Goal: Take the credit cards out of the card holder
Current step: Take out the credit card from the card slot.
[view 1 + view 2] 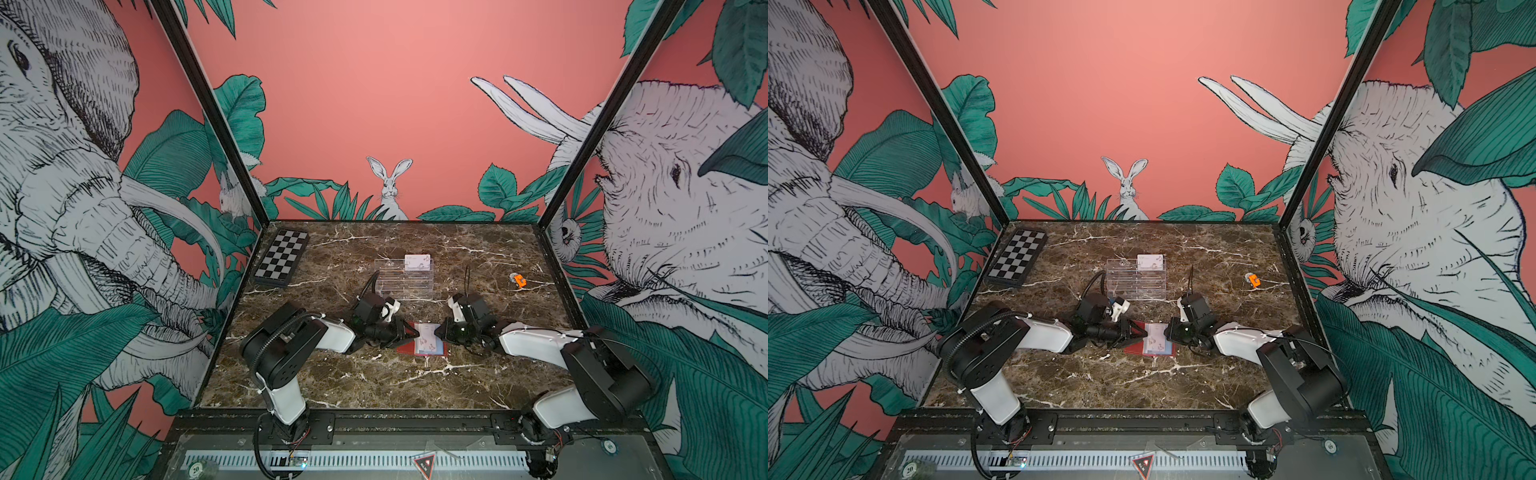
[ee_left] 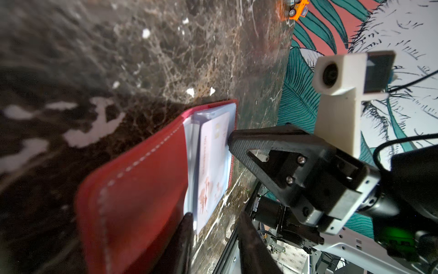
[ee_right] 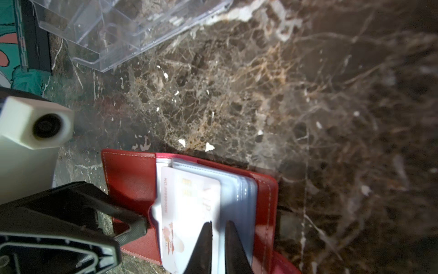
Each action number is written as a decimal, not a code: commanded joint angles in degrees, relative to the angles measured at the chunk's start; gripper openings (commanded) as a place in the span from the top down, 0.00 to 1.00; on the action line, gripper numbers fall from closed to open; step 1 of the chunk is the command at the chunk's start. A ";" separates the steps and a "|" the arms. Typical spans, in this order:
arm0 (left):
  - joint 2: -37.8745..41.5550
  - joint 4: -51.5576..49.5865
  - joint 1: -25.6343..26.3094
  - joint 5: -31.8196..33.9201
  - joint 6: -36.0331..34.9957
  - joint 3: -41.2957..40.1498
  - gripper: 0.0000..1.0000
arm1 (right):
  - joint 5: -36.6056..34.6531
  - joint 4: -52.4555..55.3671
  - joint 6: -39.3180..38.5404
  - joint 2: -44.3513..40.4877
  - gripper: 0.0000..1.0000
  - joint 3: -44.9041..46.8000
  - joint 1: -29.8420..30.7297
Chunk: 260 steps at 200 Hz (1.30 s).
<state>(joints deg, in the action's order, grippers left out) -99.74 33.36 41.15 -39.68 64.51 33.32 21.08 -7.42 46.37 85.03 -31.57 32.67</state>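
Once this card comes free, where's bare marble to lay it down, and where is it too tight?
Widest bare marble tabletop: between the red leather-like card holder and the near rail. Also open: between the clear acrylic tiered rack and the small orange toy. Crowded: the centre, where left hand and right hand meet over the holder, just before the rack.

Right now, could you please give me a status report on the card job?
Right gripper shut on credit card edge. Left gripper at open card holder red cover, grip unclear. Clear rack stands apart, behind.
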 commanded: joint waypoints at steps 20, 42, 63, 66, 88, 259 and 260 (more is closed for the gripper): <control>-1.50 7.34 0.42 0.83 1.68 -1.67 0.65 | 1.03 -0.53 0.21 2.21 0.88 -0.33 1.15; -3.22 10.31 0.51 0.91 2.77 -2.29 0.65 | 1.06 -0.58 0.22 2.47 0.88 -0.46 1.35; -4.86 12.88 0.58 0.77 3.55 -2.60 0.67 | 1.16 -0.86 0.33 2.76 0.89 -0.32 1.61; -5.03 13.33 0.60 0.80 3.73 -2.64 0.67 | 1.18 -0.84 0.30 2.77 0.89 -0.33 1.61; -5.64 13.92 0.68 0.92 3.82 -2.72 0.70 | 1.02 -0.84 0.24 2.92 0.89 -0.33 1.74; -0.21 6.74 -0.61 1.36 -1.01 -3.33 1.00 | 1.08 2.03 0.13 2.53 0.88 -0.37 1.88; -0.11 6.73 -0.62 1.36 -1.03 -3.39 1.00 | 1.07 2.00 0.13 2.47 0.88 -0.39 1.88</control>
<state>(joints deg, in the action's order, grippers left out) -103.88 43.05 41.34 -39.62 65.30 31.53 22.90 -9.69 46.37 87.11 -31.90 33.89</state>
